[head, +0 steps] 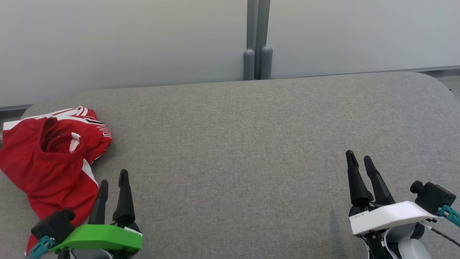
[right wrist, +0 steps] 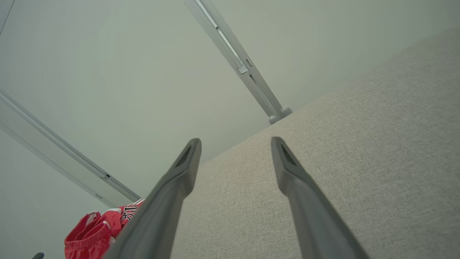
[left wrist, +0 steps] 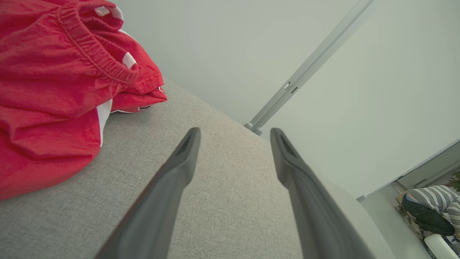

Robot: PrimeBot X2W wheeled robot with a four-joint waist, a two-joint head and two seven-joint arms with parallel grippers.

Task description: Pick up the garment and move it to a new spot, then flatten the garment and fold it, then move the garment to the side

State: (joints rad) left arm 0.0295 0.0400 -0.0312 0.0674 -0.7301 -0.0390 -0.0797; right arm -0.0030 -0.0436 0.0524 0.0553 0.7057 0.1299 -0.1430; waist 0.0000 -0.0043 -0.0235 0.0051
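The garment (head: 50, 158) is a crumpled red pair of shorts with white stripes and an elastic waistband, lying at the left end of the grey padded table (head: 233, 144). It fills the upper left of the left wrist view (left wrist: 54, 90) and appears small and far off in the right wrist view (right wrist: 97, 230). My left gripper (head: 114, 178) is open just right of the garment's near edge, its fingers apart over bare fabric (left wrist: 233, 133). My right gripper (head: 359, 157) is open near the table's front right, holding nothing (right wrist: 235, 142).
A pale partition wall with a grey post (head: 257, 43) stands behind the table. The table's rounded far right corner (head: 431, 77) shows. A striped and dark bundle (left wrist: 431, 212) lies on the floor beyond the table's end.
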